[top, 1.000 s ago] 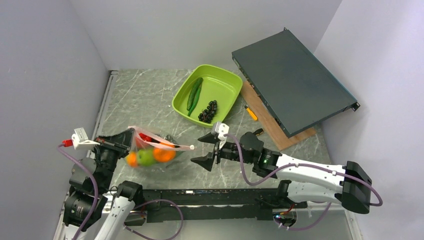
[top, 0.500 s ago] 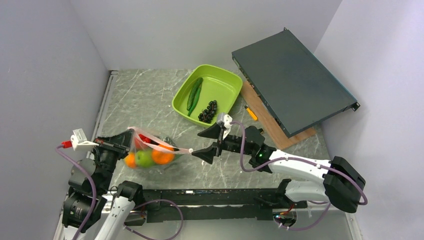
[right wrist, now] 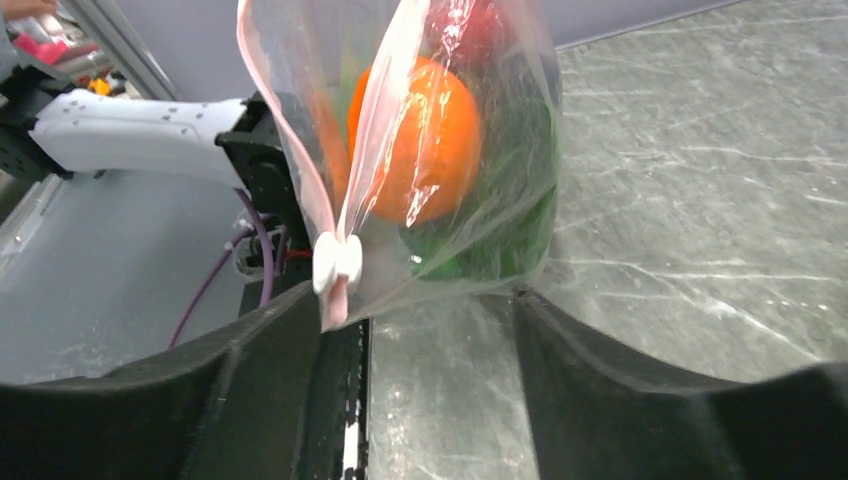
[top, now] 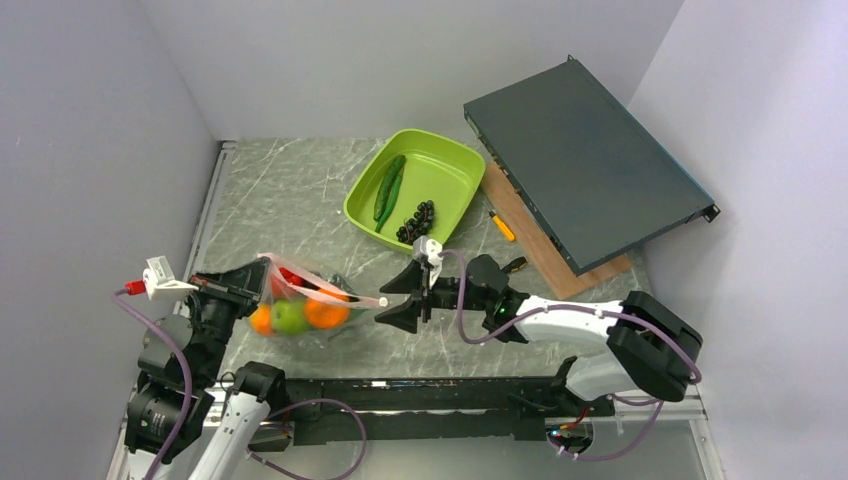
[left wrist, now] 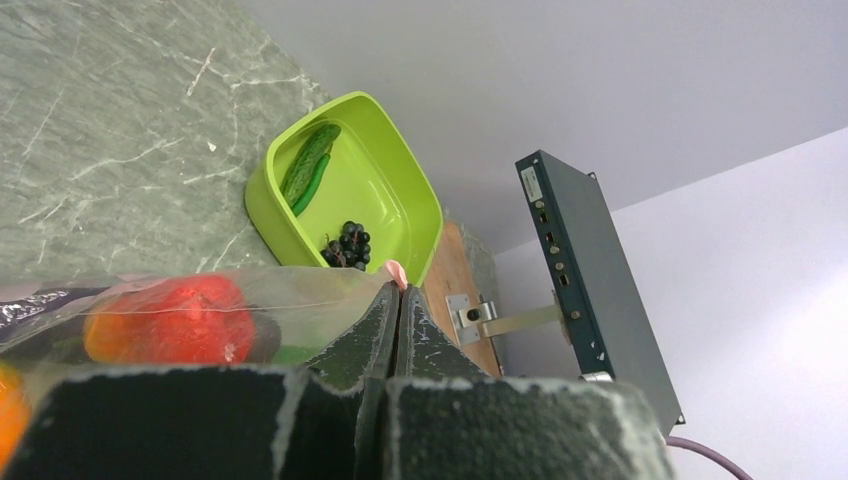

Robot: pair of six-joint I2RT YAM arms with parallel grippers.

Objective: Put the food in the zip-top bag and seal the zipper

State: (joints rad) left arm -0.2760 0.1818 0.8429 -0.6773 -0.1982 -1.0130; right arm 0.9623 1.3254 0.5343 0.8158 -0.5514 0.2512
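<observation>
The zip-top bag [top: 303, 300] hangs above the marbled table [top: 290, 190] at the near left. It bulges with two oranges [top: 322, 311], a green apple [top: 291, 317] and a red pepper [top: 289, 275]. Its zipper [top: 322, 285], a pale pink strip, runs slanting along the top edge from the left arm toward the right. The strip ends in a small white slider [right wrist: 337, 262]. The left gripper [top: 258, 283] is clamped tight on the bag's left corner, and in its wrist view the two fingers meet with the pink edge pinched between them. The right gripper [top: 398, 299] stands with its jaws wide and holds nothing. The slider end of the bag lies in the gap between the fingers, close to one of them, and whether it touches I cannot tell. Farther back sits a lime-green tray [top: 455, 170]. It holds a cucumber [top: 389, 182], a thin green pod [top: 391, 205] just beside it and dark grapes [top: 416, 221] at its near edge. Right of the tray an orange-handled screwdriver [top: 503, 227] lies on the table. Next to it is a wooden board [top: 545, 255] that carries a dark flat case [top: 585, 160], set at an angle.
</observation>
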